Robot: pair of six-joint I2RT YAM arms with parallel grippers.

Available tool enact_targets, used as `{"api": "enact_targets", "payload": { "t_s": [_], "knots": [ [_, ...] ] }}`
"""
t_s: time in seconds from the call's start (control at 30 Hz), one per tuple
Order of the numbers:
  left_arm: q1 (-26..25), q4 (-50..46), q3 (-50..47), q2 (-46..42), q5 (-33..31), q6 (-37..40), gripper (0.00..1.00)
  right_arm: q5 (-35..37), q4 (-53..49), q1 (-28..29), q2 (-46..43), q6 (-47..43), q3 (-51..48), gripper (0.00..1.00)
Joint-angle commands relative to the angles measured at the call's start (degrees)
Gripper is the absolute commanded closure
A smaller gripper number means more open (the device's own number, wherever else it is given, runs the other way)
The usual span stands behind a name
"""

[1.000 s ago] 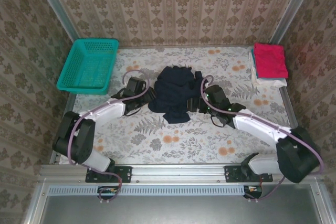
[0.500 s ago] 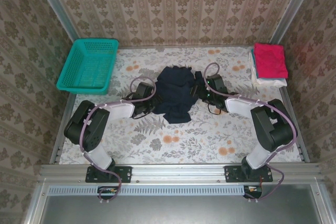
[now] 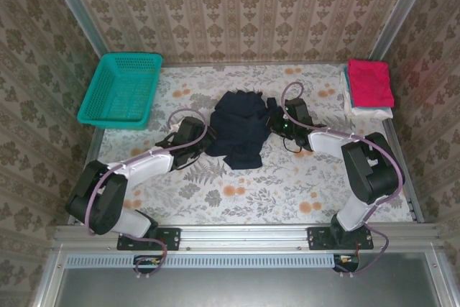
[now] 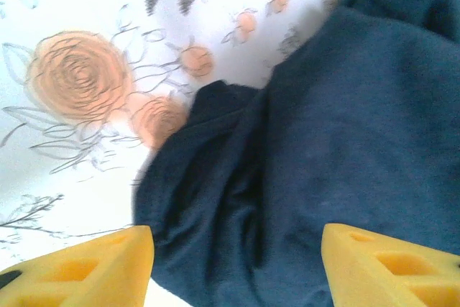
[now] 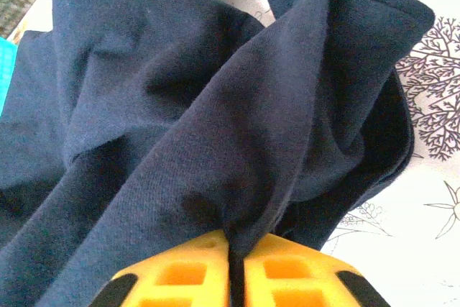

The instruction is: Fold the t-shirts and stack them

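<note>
Here both arms stretch low and inward: right gripper [image 5: 237, 267] clamps the navy t-shirt [image 3: 237, 131]'s right fold; left gripper [image 4: 233, 253] spread over its left edge.

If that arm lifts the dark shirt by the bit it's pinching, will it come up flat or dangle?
Probably dangle: the dark shirt lies crumpled in soft folds, so it looks floppy. The right gripper pinches just one ridge of cloth, so the rest would likely sag and drag. The fabric looks thin, so probably light.
</note>
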Motion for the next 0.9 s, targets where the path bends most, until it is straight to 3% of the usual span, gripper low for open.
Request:
{"api": "enact_targets", "payload": {
  "t_s": [0.0,0.27,0.37,0.5,0.6,0.87],
  "knots": [
    [-0.23,-2.41,-1.18,2.35,-0.99,-3.69,0.38,0.22,1.39,-0.33,0.81,1.11,1.28,0.98],
    [-0.99,0.97,-0.79,8.45,2.51,-8.42,0.52,0.76,1.33,-0.34,0.81,2.05,1.14,1.0],
    [-0.92,1.18,0.04,9.73,2.88,-8.4,0.66,0.76,1.26,-0.42,0.72,1.91,1.0,1.0],
    [0.14,3.71,0.44,10.55,2.55,-6.39,0.98,-0.15,1.39,-0.58,0.28,1.67,0.79,1.0],
    [1.58,8.04,0.05,11.16,3.9,-5.3,1.0,-0.7,1.57,-0.55,-1.24,1.13,0.09,1.0],
    [3.63,4.63,1.75,3.28,-0.15,1.89,1.0,-1.55,-1.5,-0.77,-9.62,-2.28,-0.5,1.0]
  ]
}}
